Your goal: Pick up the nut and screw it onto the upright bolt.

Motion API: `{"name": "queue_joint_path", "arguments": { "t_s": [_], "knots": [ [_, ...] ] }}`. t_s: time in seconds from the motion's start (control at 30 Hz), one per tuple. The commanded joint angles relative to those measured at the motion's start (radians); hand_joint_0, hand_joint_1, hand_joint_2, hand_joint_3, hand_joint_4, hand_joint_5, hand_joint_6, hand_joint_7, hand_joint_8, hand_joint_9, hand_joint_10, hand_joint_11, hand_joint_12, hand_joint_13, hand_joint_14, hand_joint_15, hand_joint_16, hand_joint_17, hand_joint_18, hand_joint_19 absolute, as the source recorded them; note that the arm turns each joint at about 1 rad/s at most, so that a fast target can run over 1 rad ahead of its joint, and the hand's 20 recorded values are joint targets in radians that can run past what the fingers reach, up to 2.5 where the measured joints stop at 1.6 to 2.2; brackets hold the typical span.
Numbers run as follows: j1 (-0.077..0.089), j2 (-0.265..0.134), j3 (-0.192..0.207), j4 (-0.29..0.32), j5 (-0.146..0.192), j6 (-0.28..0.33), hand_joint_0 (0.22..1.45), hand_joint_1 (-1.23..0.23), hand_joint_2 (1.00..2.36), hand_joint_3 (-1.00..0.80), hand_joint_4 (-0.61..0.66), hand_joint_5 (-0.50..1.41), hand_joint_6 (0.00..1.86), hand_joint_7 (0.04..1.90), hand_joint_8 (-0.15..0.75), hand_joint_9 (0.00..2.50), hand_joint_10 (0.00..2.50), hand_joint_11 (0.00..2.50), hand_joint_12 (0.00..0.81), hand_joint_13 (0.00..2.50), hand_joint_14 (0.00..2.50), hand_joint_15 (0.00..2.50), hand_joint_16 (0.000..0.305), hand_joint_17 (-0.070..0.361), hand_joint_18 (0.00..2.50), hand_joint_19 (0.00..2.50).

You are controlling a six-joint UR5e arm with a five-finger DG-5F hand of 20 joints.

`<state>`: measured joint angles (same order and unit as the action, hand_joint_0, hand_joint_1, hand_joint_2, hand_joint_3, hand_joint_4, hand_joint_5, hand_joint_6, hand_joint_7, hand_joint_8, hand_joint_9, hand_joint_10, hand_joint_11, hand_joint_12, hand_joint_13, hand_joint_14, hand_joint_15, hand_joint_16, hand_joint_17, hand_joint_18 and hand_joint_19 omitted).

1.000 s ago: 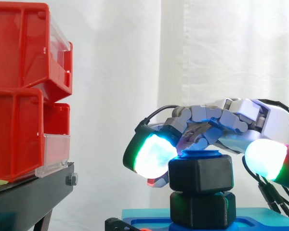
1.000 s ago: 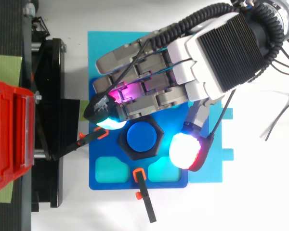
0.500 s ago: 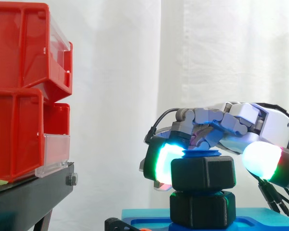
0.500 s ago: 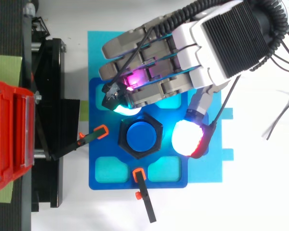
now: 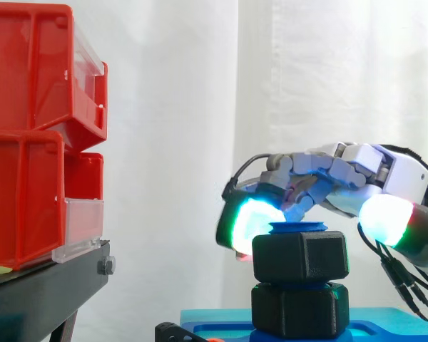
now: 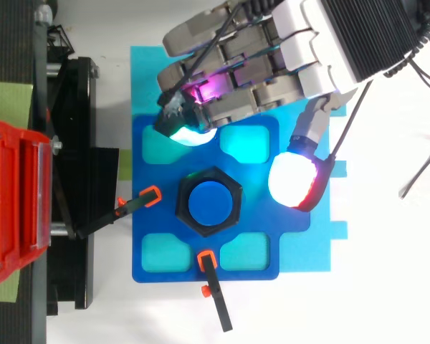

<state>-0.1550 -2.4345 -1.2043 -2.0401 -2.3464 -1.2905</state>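
Observation:
A black hex nut point(image 5: 299, 256) sits on the upright blue bolt point(image 6: 209, 203), whose flat blue top point(image 5: 298, 228) shows just above it. Below the nut is a second black hex piece point(image 5: 299, 310) resting on the blue base plate point(image 6: 258, 222). My hand point(image 6: 272, 72) hovers behind the bolt, off the nut, toward the plate's far edge. Its fingers are curled downward and hold nothing. One glowing fingertip point(image 6: 190, 129) and the thumb pad point(image 6: 294, 179) stand clear of the nut. In the side view the hand point(image 5: 342, 171) is level with the bolt's top.
Red bins point(image 5: 28, 142) stand stacked on a black stand point(image 6: 72, 143) to the left. Two black clamps with orange tips point(image 6: 213, 287) point(image 6: 132, 204) hold the blue plate at its front and left. A white curtain hangs behind.
The hand has drawn back from the nut toward the plate's far edge; its fingertip and thumb pad, earlier at the nut's sides, are now apart from it. The nut stays on the bolt.

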Motion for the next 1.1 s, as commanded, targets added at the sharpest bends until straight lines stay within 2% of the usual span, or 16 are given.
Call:
{"name": "queue_joint_path", "arguments": {
  "t_s": [0.0, 0.03, 0.13, 0.37, 0.43, 0.7, 0.83, 0.93, 1.07],
  "knots": [
    [-0.003, 0.0, 0.019, 0.003, -0.013, 0.017, 0.49, -0.18, 1.0, -0.5, 0.2, -0.07, 0.5, 0.81, 0.224, 0.97, 0.0, 0.0, 0.193, 0.79, 0.0, 0.0, 0.023, 0.053, 0.59, 0.17],
    [-0.003, -0.001, 0.034, 0.0, -0.019, 0.02, 0.48, -0.18, 1.0, -0.5, 0.2, -0.07, 0.5, 0.8, 0.219, 0.95, 0.0, 0.0, 0.194, 0.78, 0.0, 0.0, 0.024, 0.053, 0.58, 0.16],
    [0.0, -0.001, 0.046, -0.002, -0.025, 0.022, 0.48, -0.17, 1.0, -0.5, 0.2, -0.08, 0.5, 0.72, 0.215, 0.94, 0.0, 0.0, 0.196, 0.76, 0.0, 0.0, 0.025, 0.056, 0.55, 0.16],
    [0.019, -0.001, 0.048, 0.004, -0.014, 0.019, 0.47, -0.16, 1.0, -0.5, 0.18, -0.09, 0.5, 0.64, 0.201, 0.88, 0.0, 0.0, 0.197, 0.72, 0.0, 0.0, 0.026, 0.059, 0.51, 0.15],
    [0.034, -0.011, 0.048, 0.001, 0.006, 0.017, 0.47, -0.16, 1.0, -0.5, 0.18, -0.09, 0.5, 0.63, 0.199, 0.88, 0.0, 0.0, 0.192, 0.71, 0.0, 0.0, 0.026, 0.059, 0.5, 0.14],
    [0.06, -0.057, 0.057, 0.008, 0.061, 0.022, 0.47, -0.16, 1.0, -0.5, 0.19, -0.09, 0.5, 0.64, 0.197, 0.86, 0.0, 0.0, 0.191, 0.7, 0.0, 0.0, 0.026, 0.059, 0.49, 0.14],
    [0.072, -0.061, 0.058, 0.009, 0.065, 0.023, 0.47, -0.16, 1.0, -0.5, 0.19, -0.09, 0.5, 0.64, 0.198, 0.86, 0.0, 0.0, 0.193, 0.71, 0.0, 0.0, 0.026, 0.059, 0.49, 0.14],
    [0.072, -0.061, 0.058, 0.009, 0.064, 0.023, 0.47, -0.16, 1.0, -0.5, 0.19, -0.09, 0.5, 0.66, 0.204, 0.87, 0.0, 0.0, 0.193, 0.71, 0.0, 0.0, 0.026, 0.059, 0.49, 0.14],
    [0.072, -0.061, 0.058, 0.004, 0.062, 0.023, 0.47, -0.16, 1.0, -0.5, 0.2, -0.08, 0.5, 0.77, 0.213, 0.89, 0.0, 0.0, 0.199, 0.72, 0.0, 0.0, 0.026, 0.059, 0.49, 0.14]
  ]
}}
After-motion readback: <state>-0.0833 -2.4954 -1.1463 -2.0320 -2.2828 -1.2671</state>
